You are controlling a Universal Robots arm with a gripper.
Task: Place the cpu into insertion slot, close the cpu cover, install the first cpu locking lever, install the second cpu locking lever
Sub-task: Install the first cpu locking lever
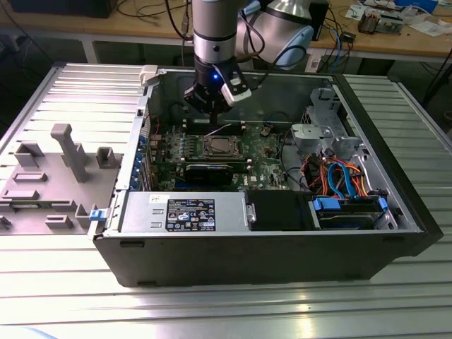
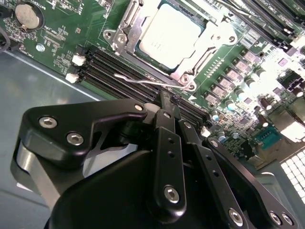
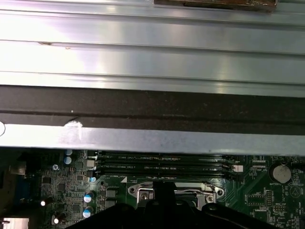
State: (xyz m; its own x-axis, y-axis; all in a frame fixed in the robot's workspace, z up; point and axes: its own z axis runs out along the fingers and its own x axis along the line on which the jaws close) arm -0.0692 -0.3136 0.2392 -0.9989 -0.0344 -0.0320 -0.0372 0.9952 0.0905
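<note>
Chip: the cpu lies flat in the insertion slot, upper middle of the second wrist view, so placing looks done.
Cover: the cpu cover is down, framing the chip to pin it.
Lever: a thin lever sticks out beside the socket, seemingly not latched.
Claw: the claw has its fingers pressed together, holding nothing, its tip right at that lever, probably to push it.
Computer case: open on the counter for access from above.
</note>
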